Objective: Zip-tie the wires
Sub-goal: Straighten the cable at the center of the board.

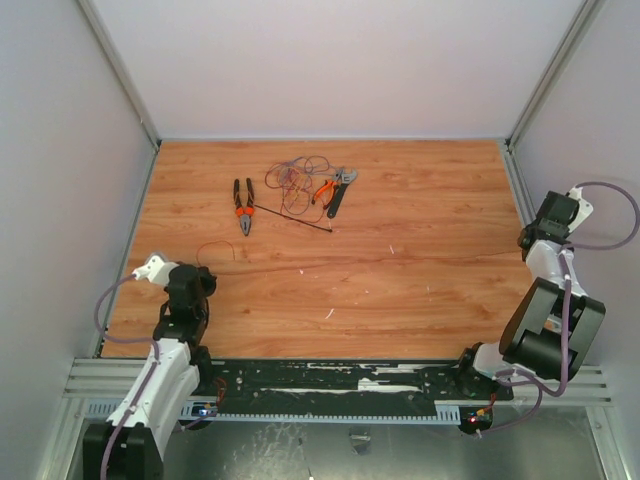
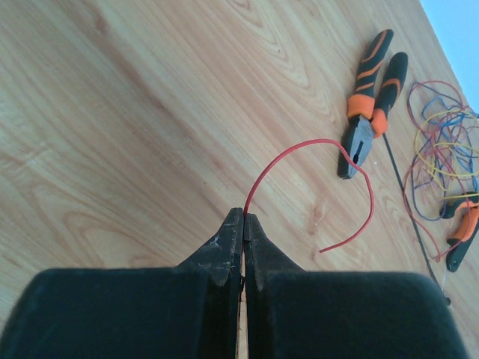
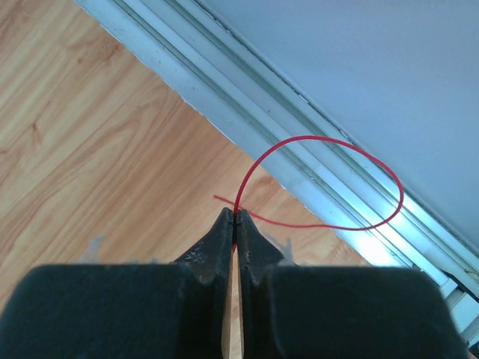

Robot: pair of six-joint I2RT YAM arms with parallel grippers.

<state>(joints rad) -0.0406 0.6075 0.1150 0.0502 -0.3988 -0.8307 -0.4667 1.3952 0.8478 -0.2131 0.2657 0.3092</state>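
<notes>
The wires [image 1: 298, 178] lie in a loose red, blue and yellow tangle at the back middle of the table; the tangle also shows in the left wrist view [image 2: 441, 149]. The black zip tie [image 1: 293, 219] lies straight just in front of the tangle and shows in the left wrist view [image 2: 408, 202]. My left gripper [image 1: 205, 271] is shut on one end of a single red wire [image 2: 314, 142], fingertips closed [image 2: 244, 217]. My right gripper [image 1: 524, 243] is shut on a looped red wire [image 3: 314, 137], fingertips closed [image 3: 236, 217]. A thin strand [image 1: 380, 262] runs across the table between the two grippers.
Orange-handled pliers [image 1: 243, 205] lie left of the tangle and show in the left wrist view [image 2: 367, 105]. Small orange cutters [image 1: 325, 188] and a dark wrench [image 1: 341, 188] lie at its right. An aluminium rail [image 3: 224, 97] and white wall stand close beyond my right gripper.
</notes>
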